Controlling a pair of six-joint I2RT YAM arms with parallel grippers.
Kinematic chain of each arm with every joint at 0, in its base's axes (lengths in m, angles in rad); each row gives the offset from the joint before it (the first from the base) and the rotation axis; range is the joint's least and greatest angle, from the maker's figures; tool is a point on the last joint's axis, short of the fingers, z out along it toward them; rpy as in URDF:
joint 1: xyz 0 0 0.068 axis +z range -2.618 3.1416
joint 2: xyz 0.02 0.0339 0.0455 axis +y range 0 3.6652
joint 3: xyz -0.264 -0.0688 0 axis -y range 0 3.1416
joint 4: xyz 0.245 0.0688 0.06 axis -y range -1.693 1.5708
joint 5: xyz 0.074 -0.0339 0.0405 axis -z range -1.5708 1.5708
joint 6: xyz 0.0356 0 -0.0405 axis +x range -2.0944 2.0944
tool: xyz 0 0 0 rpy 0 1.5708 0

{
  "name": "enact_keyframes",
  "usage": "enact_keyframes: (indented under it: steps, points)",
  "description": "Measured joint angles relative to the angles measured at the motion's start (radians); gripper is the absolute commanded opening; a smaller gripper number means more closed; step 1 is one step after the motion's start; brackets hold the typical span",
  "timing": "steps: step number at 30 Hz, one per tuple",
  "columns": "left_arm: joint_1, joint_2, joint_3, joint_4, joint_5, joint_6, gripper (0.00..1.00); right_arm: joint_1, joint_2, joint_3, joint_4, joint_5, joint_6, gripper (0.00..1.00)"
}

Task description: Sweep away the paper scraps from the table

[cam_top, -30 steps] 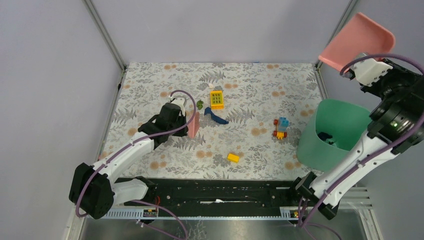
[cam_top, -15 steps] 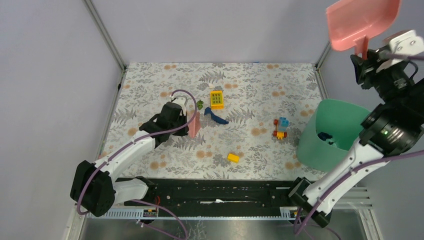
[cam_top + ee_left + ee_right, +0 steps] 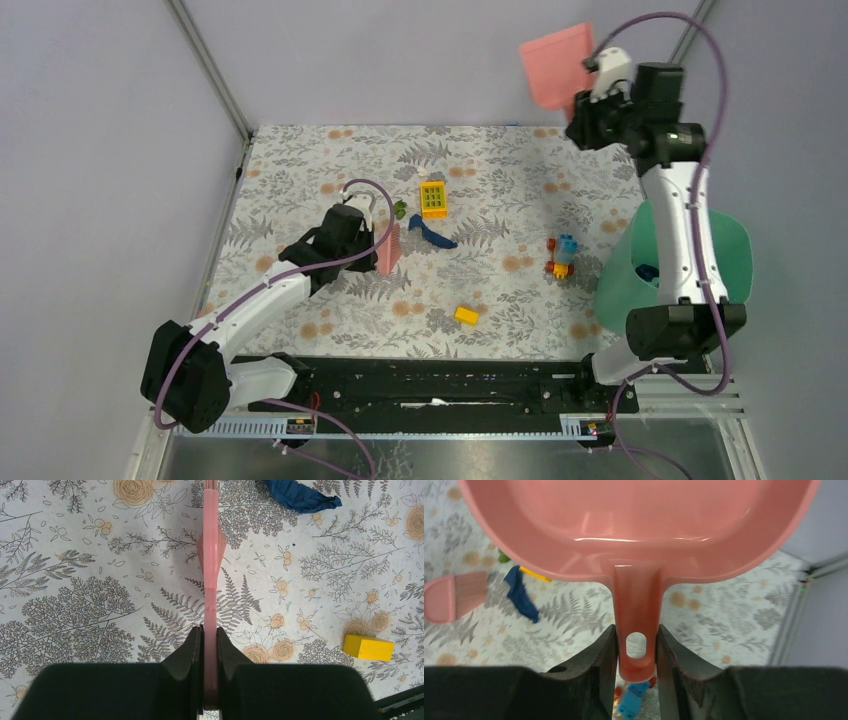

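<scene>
Since half a second ago the right arm has swung left, away from the green plastic tub (image 3: 618, 290). The right gripper (image 3: 636, 646) now holds its pink plastic dustpan (image 3: 556, 62) high over the far edge of the table (image 3: 300, 160), far to the right of the flat yellow block with green squares (image 3: 432, 199). The left arm and the things on the table have kept their places.

Only a few paper scraps can be seen well. One dark blue wrinkled scrap (image 3: 432, 237), long and bent, lies on the table just on the near side of the yellow block. One small green crumpled bit (image 3: 399, 209) lies just to the left of the same block; whether it is paper I cannot tell. Something dark blue (image 3: 648, 272) lies inside the tub, far to the right of the block.

The left gripper (image 3: 210, 635) has its jaws almost together, and they pinch the thin handle of the pink comb-like brush (image 3: 211, 555) from both sides. The brush stands on edge at the near left of the yellow block, with its bristle end close to the blue scrap but apart from it. I cannot tell if it touches the table. The jaws of the right gripper are only narrowly apart and clamp the dustpan's handle at its hanging hole.

A small yellow brick (image 3: 466, 316) lies well to the near side of the block, and a blue, red and yellow block cluster (image 3: 563, 255) lies to its near right.
</scene>
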Motion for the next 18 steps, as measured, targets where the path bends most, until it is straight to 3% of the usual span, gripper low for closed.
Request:
enact_keyframes:
  steps: [5, 9, 18]
  points:
    - [0.0, 0.0, 0.0, 0.0, -0.005, 0.0, 0.0, 0.25, 0.066, -0.051, -0.056, 0.137, -0.006, 0.0]
    - [0.0, 0.0, 0.0, -0.001, -0.009, 0.0, 0.0, 0.379, 0.07, -0.195, -0.1, 0.188, -0.042, 0.0]
    - [0.0, 0.006, 0.002, 0.0, -0.016, 0.0, 0.0, 0.409, 0.063, -0.529, -0.27, 0.274, -0.158, 0.01]
